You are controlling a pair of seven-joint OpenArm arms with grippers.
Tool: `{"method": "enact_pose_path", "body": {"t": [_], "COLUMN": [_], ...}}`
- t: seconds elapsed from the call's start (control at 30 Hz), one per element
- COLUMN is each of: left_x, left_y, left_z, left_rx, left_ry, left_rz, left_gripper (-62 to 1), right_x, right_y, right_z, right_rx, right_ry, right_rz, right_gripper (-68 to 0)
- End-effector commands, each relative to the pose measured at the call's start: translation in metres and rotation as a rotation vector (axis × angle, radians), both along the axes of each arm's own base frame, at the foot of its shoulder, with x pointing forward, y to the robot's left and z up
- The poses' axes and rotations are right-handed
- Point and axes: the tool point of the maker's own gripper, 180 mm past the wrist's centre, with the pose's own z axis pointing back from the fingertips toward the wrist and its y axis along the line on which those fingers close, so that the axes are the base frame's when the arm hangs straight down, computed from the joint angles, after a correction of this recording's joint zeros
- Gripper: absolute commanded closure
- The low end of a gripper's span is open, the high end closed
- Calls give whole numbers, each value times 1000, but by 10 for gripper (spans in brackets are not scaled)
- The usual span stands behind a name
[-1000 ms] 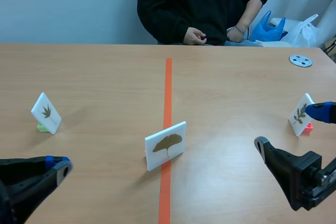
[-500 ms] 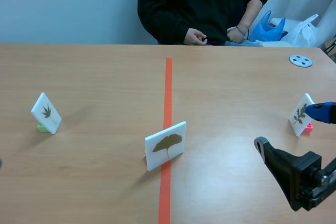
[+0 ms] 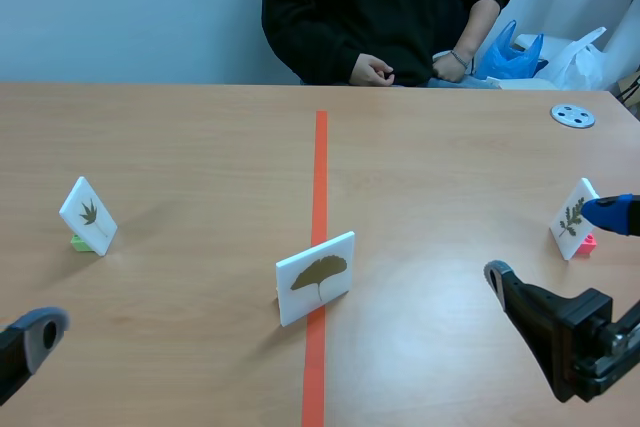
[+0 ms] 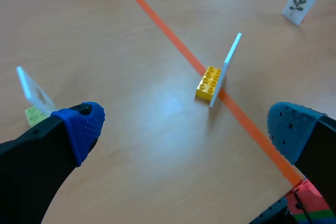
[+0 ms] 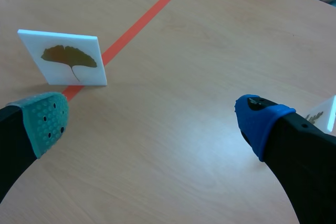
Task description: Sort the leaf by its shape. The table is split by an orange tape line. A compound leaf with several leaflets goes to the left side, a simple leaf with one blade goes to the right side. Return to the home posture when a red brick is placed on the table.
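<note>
A white card with a ginkgo leaf [image 3: 315, 275] stands upright on the orange tape line [image 3: 320, 177], held up by a yellow brick [image 4: 209, 82]. My left gripper [image 4: 184, 129] is open, low at the near left, with the card's edge [image 4: 226, 69] ahead of it and to its right. Only one of its fingers [image 3: 40, 329] shows in the scene view. My right gripper [image 5: 152, 121] is open at the near right, and the ginkgo card [image 5: 65, 57] stands ahead of its left finger. Neither gripper holds anything.
A card with a small lobed leaf [image 3: 88, 215] stands on a green brick at the left. A card with a many-leafleted sprig [image 3: 573, 218] stands on a pink brick at the far right, close to my right gripper. A person sits across the table; a grey disc [image 3: 573, 115] lies at the back right.
My left gripper was shut at the near left, dropped out of the scene view, and is now open with one finger back in view. The cards and the right arm have not moved.
</note>
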Motion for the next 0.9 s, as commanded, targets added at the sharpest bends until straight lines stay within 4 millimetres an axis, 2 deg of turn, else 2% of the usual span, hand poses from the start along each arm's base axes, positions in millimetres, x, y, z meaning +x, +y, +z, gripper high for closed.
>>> {"method": "enact_pose_path", "body": {"t": [0.0,0.27,0.4,0.87], "left_x": [6,22,39,71], "left_y": [-9,-53,-65,-103], "left_z": [4,-13,-28,-89], "left_rx": [-23,-51,-36,5], "left_ry": [-25,-44,-51,-51], "left_rz": [-21,-139,-136,-176], "left_gripper": [-623,-623,-623,-623], "right_x": [7,7,7,7], "right_y": [-1,-1,-1,-1], "right_z": [12,12,12,12], "right_rx": [3,3,3,3], "right_ry": [-45,-44,-44,-44], "right_rz": [-2,-2,-2,-3], "right_gripper": [-679,-679,-679,-679]}}
